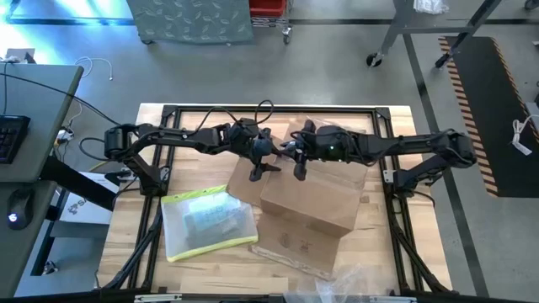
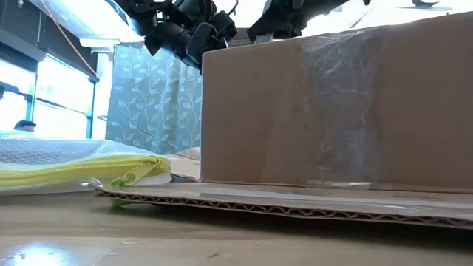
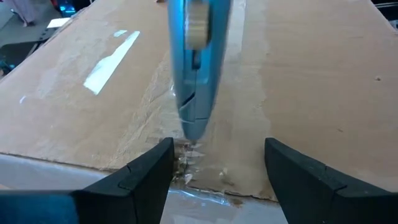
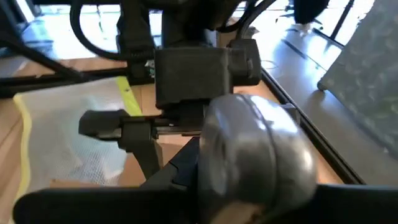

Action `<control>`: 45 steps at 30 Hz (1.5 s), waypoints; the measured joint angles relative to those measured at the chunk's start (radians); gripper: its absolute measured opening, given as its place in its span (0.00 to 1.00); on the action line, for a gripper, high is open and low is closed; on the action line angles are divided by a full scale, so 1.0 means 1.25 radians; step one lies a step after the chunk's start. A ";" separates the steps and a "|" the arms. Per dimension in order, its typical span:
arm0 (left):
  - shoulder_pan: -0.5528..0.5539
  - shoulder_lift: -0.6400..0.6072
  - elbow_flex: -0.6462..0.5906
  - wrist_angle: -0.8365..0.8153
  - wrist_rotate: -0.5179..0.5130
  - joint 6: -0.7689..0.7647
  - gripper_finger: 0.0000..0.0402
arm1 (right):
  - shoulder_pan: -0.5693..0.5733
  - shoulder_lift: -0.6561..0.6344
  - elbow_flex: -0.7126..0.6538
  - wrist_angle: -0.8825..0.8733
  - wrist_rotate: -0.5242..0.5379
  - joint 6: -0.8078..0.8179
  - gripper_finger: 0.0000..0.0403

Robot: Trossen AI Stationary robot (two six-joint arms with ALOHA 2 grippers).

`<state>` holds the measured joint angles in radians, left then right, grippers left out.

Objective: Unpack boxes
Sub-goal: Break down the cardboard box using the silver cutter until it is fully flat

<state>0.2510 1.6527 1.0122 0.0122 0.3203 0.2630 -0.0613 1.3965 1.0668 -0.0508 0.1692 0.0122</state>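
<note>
The brown cardboard carton (image 1: pixel 313 200) (image 2: pixel 332 111) stands on a flat corrugated sheet (image 2: pixel 295 205) at the table's middle. A clear tape seam (image 3: pixel 242 74) runs along its top. My left gripper (image 1: pixel 266 166) (image 3: pixel 219 149) is open at the carton's left top edge, with a finger on either side of the seam. I cannot tell whether it touches the cardboard. My right gripper (image 1: pixel 298 168) (image 4: pixel 249 199), just to the right of it, is shut on a blue-grey cutter (image 3: pixel 193 68). My right gripper holds the cutter by its rounded grey upper end (image 4: pixel 255 155), pinched between the two fingers. The cutter points steeply down from above. Its tip (image 3: pixel 191 135) sits on the torn clear tape near the carton's left top edge.
A clear mesh sleeve with a yellow zip edge (image 1: pixel 206 223) (image 2: pixel 74 166) lies on the table left of the carton. Crinkly clear film (image 1: pixel 341 282) lies at the near edge. A black frame (image 1: pixel 160 114) borders the wooden table. The two grippers work close together.
</note>
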 joint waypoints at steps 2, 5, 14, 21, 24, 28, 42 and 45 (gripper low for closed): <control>-0.003 0.000 0.000 0.000 -0.003 0.000 0.58 | 0.013 -0.005 0.000 0.000 0.023 0.013 0.14; -0.004 0.000 0.000 -0.001 -0.005 0.000 0.58 | 0.030 -0.009 -0.022 0.042 0.059 0.001 0.14; -0.004 0.000 0.000 -0.001 -0.004 0.000 0.58 | 0.016 -0.009 -0.143 0.241 0.045 -0.055 0.14; -0.004 0.000 0.000 -0.001 -0.003 0.000 0.58 | 0.012 -0.010 -0.158 0.253 0.020 -0.060 0.14; -0.004 0.000 0.000 -0.001 -0.003 0.000 0.58 | 0.012 -0.013 -0.161 0.276 0.014 -0.058 0.14; -0.004 0.000 0.000 -0.001 -0.003 0.000 0.58 | 0.014 -0.025 -0.160 0.311 0.009 -0.058 0.14; -0.004 0.000 0.000 0.000 -0.003 0.001 0.58 | 0.013 -0.024 -0.158 0.230 0.002 -0.050 0.14; -0.004 0.000 0.000 0.000 -0.003 0.001 0.58 | 0.009 -0.024 -0.156 0.195 -0.001 -0.052 0.14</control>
<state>0.2459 1.6527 1.0122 0.0124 0.3168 0.2644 -0.0500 1.3666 0.8715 0.1936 0.1685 -0.0529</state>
